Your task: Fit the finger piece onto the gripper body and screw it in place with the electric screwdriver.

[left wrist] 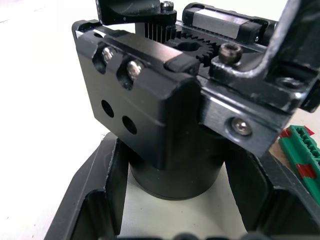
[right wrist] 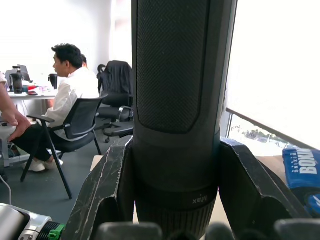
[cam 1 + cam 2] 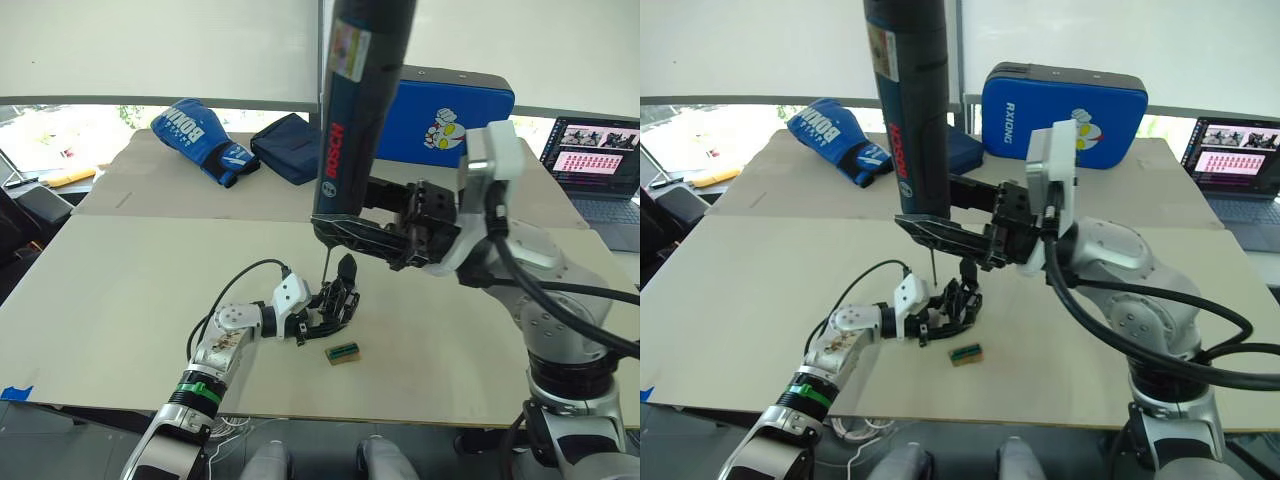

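The big beige tabletop (image 3: pixel 120 300) fills most of the scene. Above it, held upright and tall, is the dark blue-black cylindrical electric screwdriver (image 3: pixel 352 110) with a red label, clamped low on its barrel by the right gripper (image 3: pixel 362 238), whose two black fingers (image 2: pixel 107 200) press against either side of it. Its thin metal bit (image 3: pixel 325 268) points straight down and ends just at the top of the small black gripper body (image 3: pixel 338 298), close beside the pointed black finger sticking up from it.

That little assembly is held by the left gripper (image 3: pixel 322 312), which reaches in from the robot's left; in the left wrist view its fingers (image 1: pixel 97 200) flank the round stubby base (image 1: pixel 175 172) closely on both sides, closed around it. The same view shows a black block with two screw heads and two bare holes, and a small gear behind it. Whether the loose finger piece is already seated there, I cannot tell.

Just beside the assembly, toward the robot's body, lies a small green block (image 3: pixel 343 352) on the table.

Farther back sit a blue rectangular strike pad (image 3: pixel 1065 115), a blue boxing glove (image 3: pixel 200 138), a dark navy pouch (image 3: pixel 290 147), and an open laptop (image 3: pixel 595 165) at the far right. A seated person in a white shirt (image 2: pixel 65 107) shows in the right wrist view.
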{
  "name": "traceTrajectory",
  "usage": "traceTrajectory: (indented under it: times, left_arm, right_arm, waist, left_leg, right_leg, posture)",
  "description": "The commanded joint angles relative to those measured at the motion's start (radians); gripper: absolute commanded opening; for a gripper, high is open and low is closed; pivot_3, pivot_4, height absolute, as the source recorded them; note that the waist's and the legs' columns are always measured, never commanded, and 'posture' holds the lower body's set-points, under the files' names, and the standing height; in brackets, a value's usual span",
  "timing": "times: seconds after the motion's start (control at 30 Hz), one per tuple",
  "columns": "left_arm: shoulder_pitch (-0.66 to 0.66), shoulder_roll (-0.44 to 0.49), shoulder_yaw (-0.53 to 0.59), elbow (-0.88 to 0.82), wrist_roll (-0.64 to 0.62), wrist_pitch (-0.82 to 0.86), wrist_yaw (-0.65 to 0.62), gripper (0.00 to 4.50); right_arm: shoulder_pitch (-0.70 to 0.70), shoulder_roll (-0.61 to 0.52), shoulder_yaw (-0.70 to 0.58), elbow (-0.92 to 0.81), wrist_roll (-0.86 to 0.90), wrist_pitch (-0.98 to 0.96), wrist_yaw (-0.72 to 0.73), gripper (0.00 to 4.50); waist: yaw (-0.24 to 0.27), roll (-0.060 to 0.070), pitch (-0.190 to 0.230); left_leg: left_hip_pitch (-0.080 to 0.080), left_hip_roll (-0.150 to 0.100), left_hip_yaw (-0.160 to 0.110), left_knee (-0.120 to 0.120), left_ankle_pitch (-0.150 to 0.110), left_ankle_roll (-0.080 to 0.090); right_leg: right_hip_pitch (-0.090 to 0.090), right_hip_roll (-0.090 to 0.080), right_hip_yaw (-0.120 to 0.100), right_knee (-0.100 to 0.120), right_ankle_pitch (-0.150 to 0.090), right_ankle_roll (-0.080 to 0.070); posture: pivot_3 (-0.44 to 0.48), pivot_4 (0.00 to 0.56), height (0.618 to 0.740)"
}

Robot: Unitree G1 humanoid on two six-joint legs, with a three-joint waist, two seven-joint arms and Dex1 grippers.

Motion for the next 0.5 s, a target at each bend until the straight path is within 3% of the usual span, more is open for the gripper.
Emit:
traceTrajectory:
  times: [0.03,0.5]
  left_arm:
    - [0.025,-0.005,-0.04,-0.001,0.015,0.006,-0.007,2.31]
    - [0.024,0.001,-0.044,-0.004,0.019,0.009,-0.011,2.31]
  right_arm:
    - [-0.011,0.019,0.007,0.001,-0.036,-0.019,0.018,1.93]
    - [0.025,0.07,0.053,0.027,-0.153,-0.026,0.073,1.93]
  waist:
    - [0.0,0.0,0.0]
    - [-0.002,0.0,0.0]
  left_leg:
    - [0.0,0.0,0.0,0.0,0.0,0.0]
    - [0.0,0.0,0.0,0.0,0.0,0.0]
  right_leg:
    - [0.0,0.0,0.0,0.0,0.0,0.0]
    - [-0.001,0.0,0.0,0.0,0.0,0.0]
  posture:
    - [0.0,0.15,0.74]
    - [0.0,0.15,0.74]
